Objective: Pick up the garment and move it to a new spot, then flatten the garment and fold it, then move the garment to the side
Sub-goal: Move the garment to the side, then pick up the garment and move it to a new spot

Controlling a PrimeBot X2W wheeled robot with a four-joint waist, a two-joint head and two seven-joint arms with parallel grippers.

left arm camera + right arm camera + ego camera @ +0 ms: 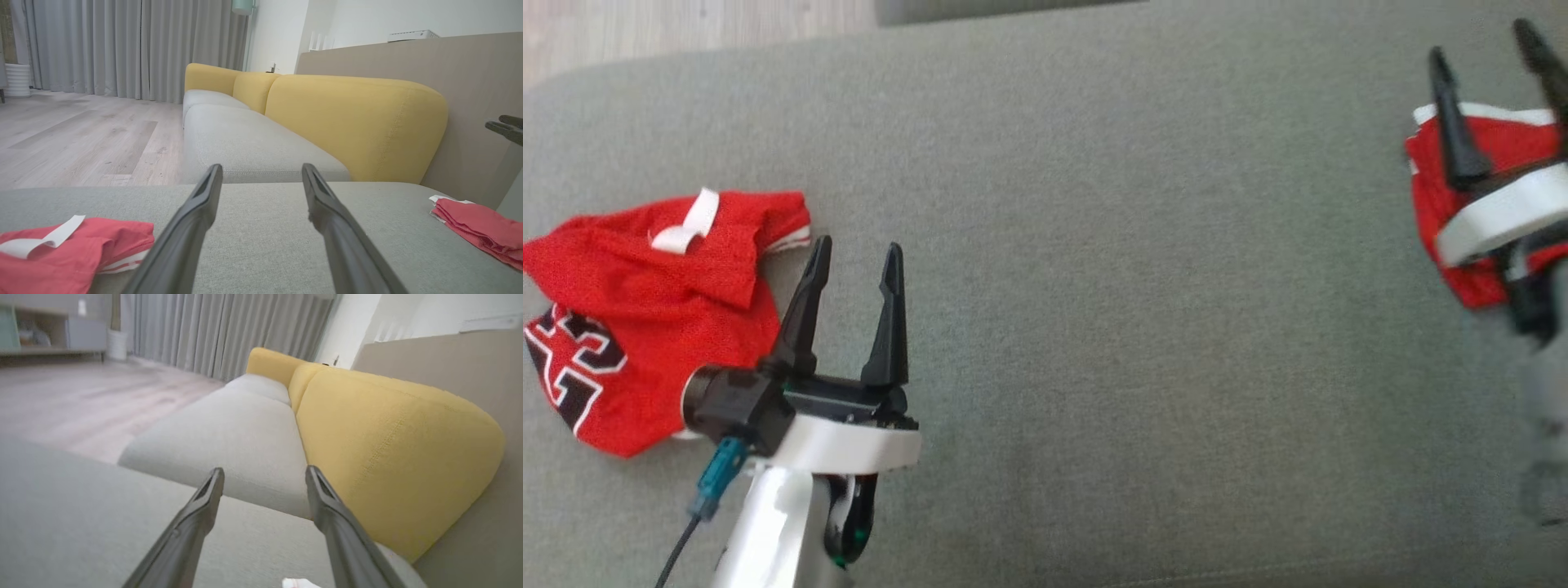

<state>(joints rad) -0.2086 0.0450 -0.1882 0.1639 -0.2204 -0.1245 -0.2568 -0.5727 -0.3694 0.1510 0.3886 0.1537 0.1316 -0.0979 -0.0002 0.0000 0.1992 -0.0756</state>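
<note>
My right gripper [1480, 41] gapes wide, empty, over the folded garment [1515, 143]; left gripper [858, 245] likewise, beside the crumpled jersey [645, 327].

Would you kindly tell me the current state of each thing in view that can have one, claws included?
Red jersey: crumpled, not folded, lying at the left of the cushion.
Folded red garment: folded, lying at the right.
Left claw: open, holding nothing.
Right claw: open, holding nothing, above the folded red garment.
Curtains: drawn shut.
</note>
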